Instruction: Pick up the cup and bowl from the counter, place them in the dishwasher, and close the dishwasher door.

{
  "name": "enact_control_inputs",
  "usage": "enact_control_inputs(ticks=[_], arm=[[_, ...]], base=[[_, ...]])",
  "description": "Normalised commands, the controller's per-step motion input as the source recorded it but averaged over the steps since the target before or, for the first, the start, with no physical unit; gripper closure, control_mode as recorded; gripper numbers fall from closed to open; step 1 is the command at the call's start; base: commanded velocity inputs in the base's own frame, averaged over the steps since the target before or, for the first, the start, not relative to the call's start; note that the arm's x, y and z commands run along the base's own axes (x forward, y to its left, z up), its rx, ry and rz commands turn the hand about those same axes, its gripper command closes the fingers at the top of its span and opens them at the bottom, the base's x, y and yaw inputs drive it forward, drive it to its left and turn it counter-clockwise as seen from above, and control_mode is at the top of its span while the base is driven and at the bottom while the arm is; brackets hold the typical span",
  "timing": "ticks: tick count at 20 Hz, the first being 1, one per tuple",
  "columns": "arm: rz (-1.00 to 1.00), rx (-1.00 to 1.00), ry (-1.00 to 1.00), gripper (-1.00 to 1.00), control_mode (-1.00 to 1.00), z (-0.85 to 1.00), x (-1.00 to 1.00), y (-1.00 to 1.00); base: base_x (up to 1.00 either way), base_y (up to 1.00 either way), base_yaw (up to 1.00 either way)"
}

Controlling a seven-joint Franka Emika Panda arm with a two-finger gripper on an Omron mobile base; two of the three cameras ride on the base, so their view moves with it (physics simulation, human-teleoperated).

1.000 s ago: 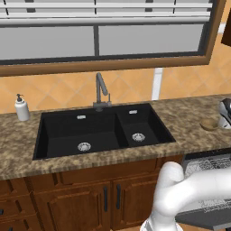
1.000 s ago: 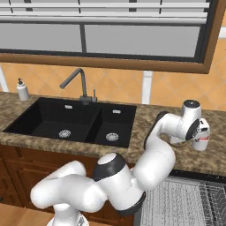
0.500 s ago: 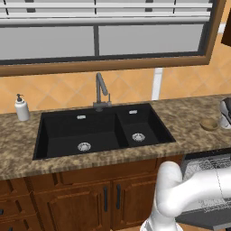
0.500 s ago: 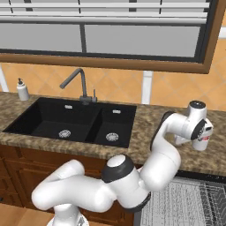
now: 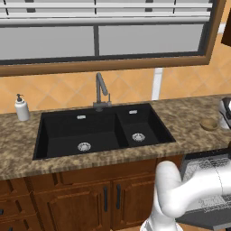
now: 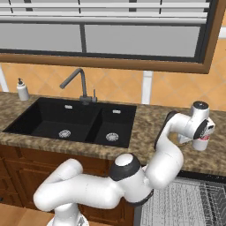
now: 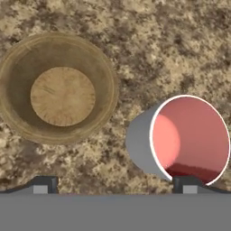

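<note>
My gripper (image 7: 115, 186) hangs open over the counter (image 7: 149, 45), looking straight down, with nothing between its fingers. The tan-brown bowl (image 7: 58, 88) lies upright on the left of the hand view. The whitish cup (image 7: 189, 137) with a red-pink inside stands at the right, just above the right fingertip (image 7: 187, 185). In the right base view the hand (image 6: 201, 127) sits right above the cup (image 6: 200, 145). The left base view shows the bowl (image 5: 209, 124) near the right edge, beside the hand (image 5: 225, 110). Under the counter the dishwasher (image 5: 205, 169) stands open with its wire rack (image 6: 185, 203) showing.
A black double sink (image 5: 101, 131) with a faucet (image 5: 101, 92) takes up the middle of the counter. A white soap pump bottle (image 5: 21, 108) stands at the far left. Wooden cabinets (image 5: 90, 198) run below, and a window spans the wall behind.
The hand has shifted a little to the right along the counter, ending over the cup. Its jaws stay wide open. Cup and bowl have not moved.
</note>
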Motion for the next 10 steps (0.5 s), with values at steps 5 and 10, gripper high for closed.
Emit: enact_control_inputs(ticks=[5,10], arm=[[0.05,0.0,0.0,-1.0,-1.0,0.0,0.48,-0.17],[0.06,0.0,0.0,-1.0,-1.0,-0.07,0.35,-0.24]], base=[[0.0,0.0,0.0],[0.0,0.0,0.0]])
